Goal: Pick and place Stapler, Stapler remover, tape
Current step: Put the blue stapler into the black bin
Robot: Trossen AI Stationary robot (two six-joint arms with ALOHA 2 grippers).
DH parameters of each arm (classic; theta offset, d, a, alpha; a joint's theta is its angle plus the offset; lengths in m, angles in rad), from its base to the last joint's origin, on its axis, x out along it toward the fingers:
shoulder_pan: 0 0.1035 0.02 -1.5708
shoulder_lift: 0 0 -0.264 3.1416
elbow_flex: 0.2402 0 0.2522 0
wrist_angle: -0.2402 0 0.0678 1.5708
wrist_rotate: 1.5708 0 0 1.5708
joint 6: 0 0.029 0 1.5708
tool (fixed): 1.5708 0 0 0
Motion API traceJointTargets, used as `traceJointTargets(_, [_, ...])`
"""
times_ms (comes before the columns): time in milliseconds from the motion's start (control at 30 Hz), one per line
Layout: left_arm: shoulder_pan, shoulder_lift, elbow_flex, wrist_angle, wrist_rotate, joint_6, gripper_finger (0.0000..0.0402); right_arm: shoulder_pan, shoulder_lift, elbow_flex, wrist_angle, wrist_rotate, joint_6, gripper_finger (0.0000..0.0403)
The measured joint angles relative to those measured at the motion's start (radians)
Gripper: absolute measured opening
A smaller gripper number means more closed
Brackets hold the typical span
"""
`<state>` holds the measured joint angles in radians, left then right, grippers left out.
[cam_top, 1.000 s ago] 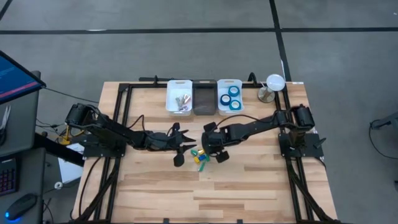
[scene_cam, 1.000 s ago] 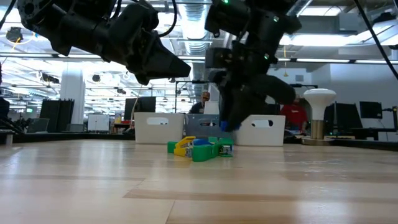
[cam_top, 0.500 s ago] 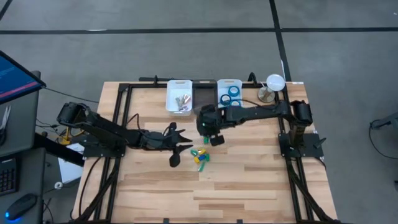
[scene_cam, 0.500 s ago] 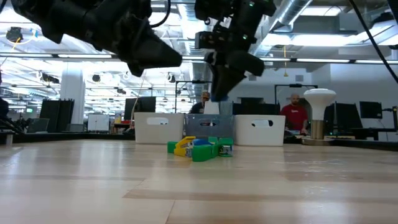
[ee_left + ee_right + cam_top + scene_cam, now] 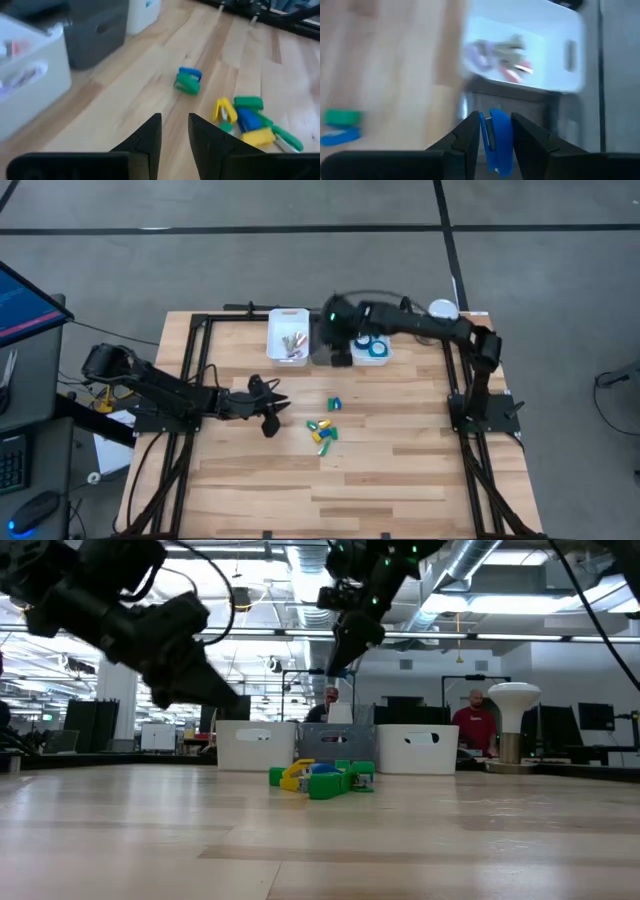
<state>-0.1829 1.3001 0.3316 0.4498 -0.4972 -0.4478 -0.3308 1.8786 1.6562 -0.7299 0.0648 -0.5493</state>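
- Behind your table (image 5: pixel 400 470), three bins line the far edge.
- Your right tool (image 5: pixel 495 131) grips a blue stapler (image 5: pixel 498 140) above the dark bin (image 5: pixel 326 340).
- Your left tool (image 5: pixel 174 131) hovers, fingers slightly apart, near the stapler pile (image 5: pixel 322 432).

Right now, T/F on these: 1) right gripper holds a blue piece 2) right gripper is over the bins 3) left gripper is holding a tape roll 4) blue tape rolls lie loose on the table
1) True: right gripper is shut on a blue stapler.
2) True: it is above the dark middle bin.
3) False: left gripper holds nothing.
4) False: the tape rolls sit in the right white bin.
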Motion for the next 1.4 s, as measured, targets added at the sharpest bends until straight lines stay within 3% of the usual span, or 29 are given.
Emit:
traceJointTargets(267, [-0.001, -0.004, -0.038, 0.014, -0.014, -0.017, 0.0088, -0.21, 0.042, 0.0, 0.057, -0.252, 0.123, 0.0101])
traceJointTargets(433, [0.016, -0.004, -0.038, 0.03, -0.018, 0.043, 0.0088, -0.24, 0.136, 0.0, 0.066, -0.281, 0.158, 0.0097])
traceJointTargets(733, [0.068, -0.004, -0.038, 0.03, 0.019, 0.048, 0.0088, -0.208, 0.27, 0.0, 0.033, -0.251, 0.176, 0.0091])
traceJointTargets(933, [0.068, -0.004, -0.038, 0.03, 0.03, 0.047, 0.0088, -0.187, 0.267, 0.0, 0.05, -0.209, 0.162, 0.0092])
traceJointTargets(1167, [0.068, -0.004, -0.038, 0.03, 0.03, 0.047, 0.0088, -0.178, 0.258, 0.0, 0.054, -0.04, 0.173, 0.0093])
traceJointTargets(1400, [0.075, -0.004, -0.038, 0.031, 0.031, 0.047, 0.0088, -0.159, 0.258, 0.011, 0.058, -0.013, 0.136, 0.0093])
